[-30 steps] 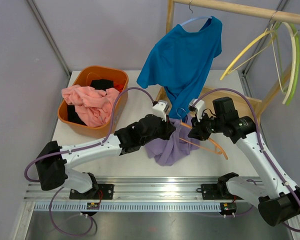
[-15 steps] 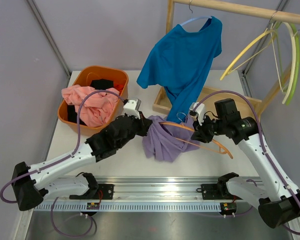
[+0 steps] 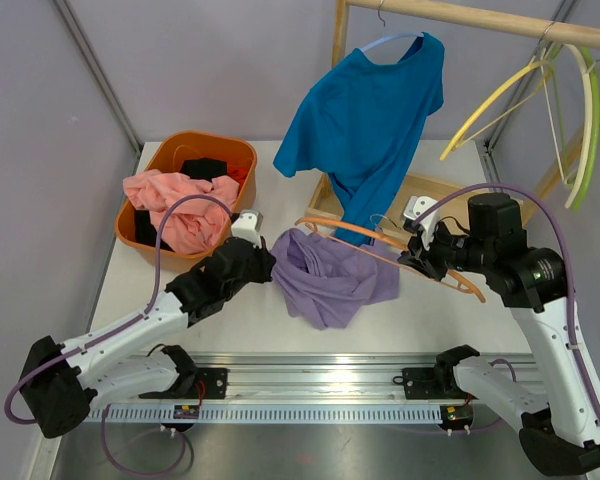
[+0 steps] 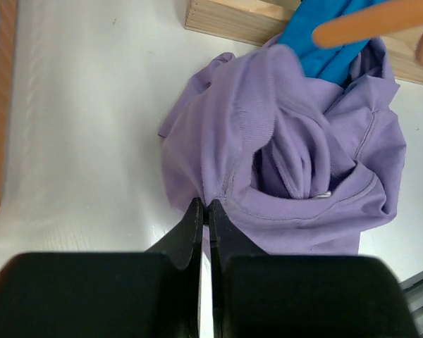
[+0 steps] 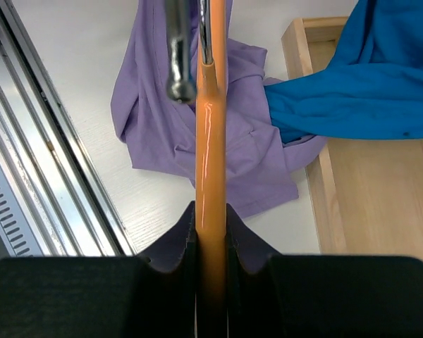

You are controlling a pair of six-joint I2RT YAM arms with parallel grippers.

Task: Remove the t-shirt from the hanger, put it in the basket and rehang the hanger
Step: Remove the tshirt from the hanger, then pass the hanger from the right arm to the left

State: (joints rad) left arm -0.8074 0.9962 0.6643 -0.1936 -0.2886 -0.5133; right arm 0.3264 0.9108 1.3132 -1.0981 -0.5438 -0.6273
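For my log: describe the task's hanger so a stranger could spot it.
Find the wooden rail at top right. Below it, the right gripper holds an orange hanger near the purple t-shirt. It alone is orange and off the rail.

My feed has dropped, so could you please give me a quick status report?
Left gripper shut on edge of crumpled purple t-shirt. Right gripper shut on thin orange hanger. Shirt looks off hanger, on table. Blue hanging t-shirt close by.

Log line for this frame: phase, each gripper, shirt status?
phase: shirt separated | left gripper: shut on purple t-shirt edge | right gripper: shut on orange hanger | shirt: crumpled on table, off hanger
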